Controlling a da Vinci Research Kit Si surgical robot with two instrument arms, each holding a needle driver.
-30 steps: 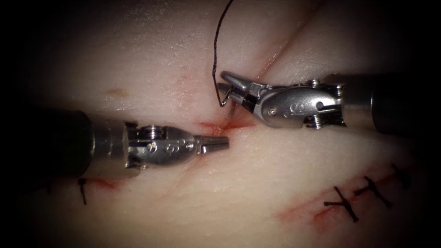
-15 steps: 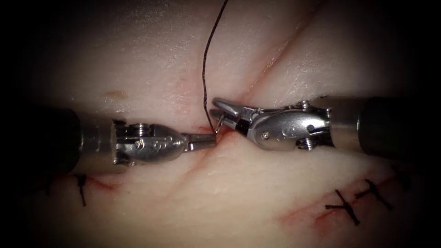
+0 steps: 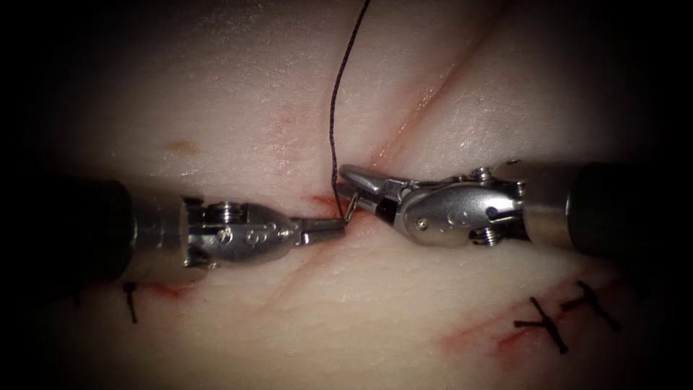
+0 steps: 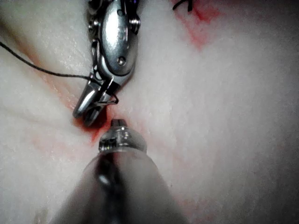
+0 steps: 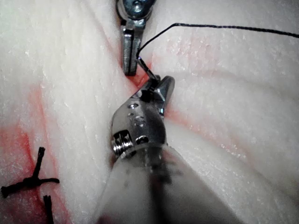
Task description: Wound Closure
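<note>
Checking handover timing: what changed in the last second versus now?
The right arm's silver needle driver, holding the thin curved steel needle near its thread end, came down from above the red-stained cut to its edge. The left arm's silver needle driver stayed roughly in place; its closed tip now meets the needle. The dark thread followed. The tied stitches are unchanged.

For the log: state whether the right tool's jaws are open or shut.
Shut: the right tool clamps the needle near its thread end.

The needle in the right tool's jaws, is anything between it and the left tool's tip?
Nothing visible does. The right tool holds the needle near its thread end, over the cut; the left tool, jaws shut, sits right beside it.
</note>
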